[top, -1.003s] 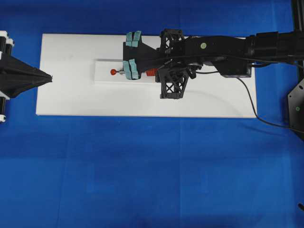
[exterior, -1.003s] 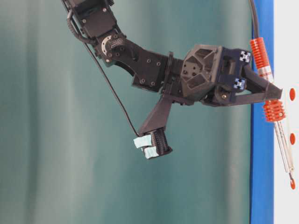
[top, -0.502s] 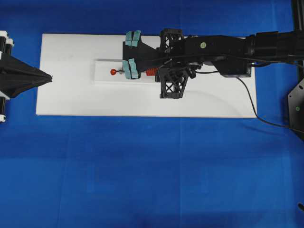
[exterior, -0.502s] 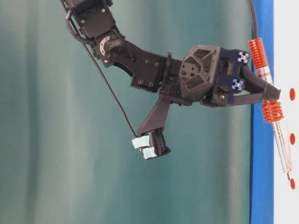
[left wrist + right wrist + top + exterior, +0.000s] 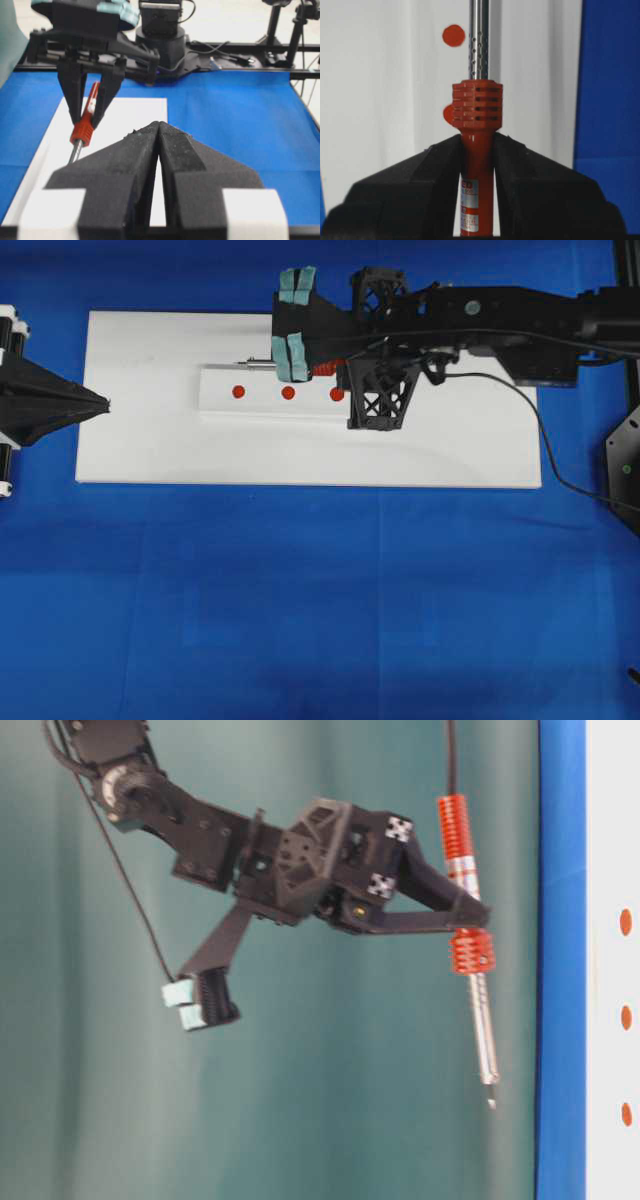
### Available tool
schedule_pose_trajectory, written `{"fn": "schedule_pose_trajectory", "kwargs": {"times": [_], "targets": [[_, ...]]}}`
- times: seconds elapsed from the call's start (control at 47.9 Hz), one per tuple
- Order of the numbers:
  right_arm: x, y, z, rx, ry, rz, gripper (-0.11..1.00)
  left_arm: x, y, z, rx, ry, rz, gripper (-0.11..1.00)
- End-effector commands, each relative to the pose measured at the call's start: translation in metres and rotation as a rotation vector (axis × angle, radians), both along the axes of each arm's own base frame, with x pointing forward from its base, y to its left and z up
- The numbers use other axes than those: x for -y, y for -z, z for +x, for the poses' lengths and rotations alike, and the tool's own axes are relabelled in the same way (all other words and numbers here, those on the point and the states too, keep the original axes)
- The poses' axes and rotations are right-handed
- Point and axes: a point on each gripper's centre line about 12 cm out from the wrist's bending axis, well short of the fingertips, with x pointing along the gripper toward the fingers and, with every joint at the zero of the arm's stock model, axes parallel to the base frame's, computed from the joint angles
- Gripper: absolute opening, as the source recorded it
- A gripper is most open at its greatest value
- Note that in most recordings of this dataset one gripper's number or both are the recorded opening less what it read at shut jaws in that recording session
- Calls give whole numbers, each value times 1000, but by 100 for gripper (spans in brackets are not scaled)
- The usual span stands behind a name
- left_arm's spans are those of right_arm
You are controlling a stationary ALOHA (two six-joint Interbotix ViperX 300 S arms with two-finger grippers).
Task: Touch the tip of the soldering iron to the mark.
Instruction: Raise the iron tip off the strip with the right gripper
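Red-orange in the handle and silver along its thin perforated shaft, the slim pen-like soldering iron (image 5: 468, 945) hangs clamped in my right tool (image 5: 477, 150), whose black jaws are drawn in tight on either side of the handle just behind the ribbed collar. From table level, the iron is well clear of the white rectangular board (image 5: 150, 440), its dark pointed tip aimed roughly along the board rather than at it, with open air between tip and board. A long black cord (image 5: 540, 440) trails from the arm across the board to the blue cloth-covered surface (image 5: 320, 600).

From overhead, three small round red dots sit in a row on a raised white strip (image 5: 215, 400) of the board. The left red dot, the mark (image 5: 288, 393), lies uncovered, with the middle dot and the other outer dot (image 5: 337, 394) to its right. I see the shaft poking out past the pale green pads of the right arm, beside the strip's far edge and not over the mark. The right wrist view shows one dot beside the shaft and another half hidden behind the collar.

My left tool (image 5: 156, 150) is pressed together, its black foam-faced fingers (image 5: 115, 165) meeting at a thin seam with nothing between them, parked off the board's end.
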Motion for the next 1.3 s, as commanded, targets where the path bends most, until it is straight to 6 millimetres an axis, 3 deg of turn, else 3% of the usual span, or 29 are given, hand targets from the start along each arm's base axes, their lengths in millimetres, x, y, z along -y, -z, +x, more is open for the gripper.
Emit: {"fn": "schedule_pose_trajectory", "kwargs": {"times": [0.0, 0.439, 0.982, 1.275], "targets": [[0, -28, -1, 69, -2, -14, 6, 0, -4, 1, 14, 2, 0, 0], [-2, -26, -6, 50, -2, -11, 6, 0, -5, 1, 17, 2, -3, 0], [-9, -18, -52, 7, 10, 0, 6, 0, -5, 1, 21, 2, -3, 0], [-10, -20, -56, 10, 11, 1, 6, 0, -5, 1, 21, 2, -3, 0]]}}
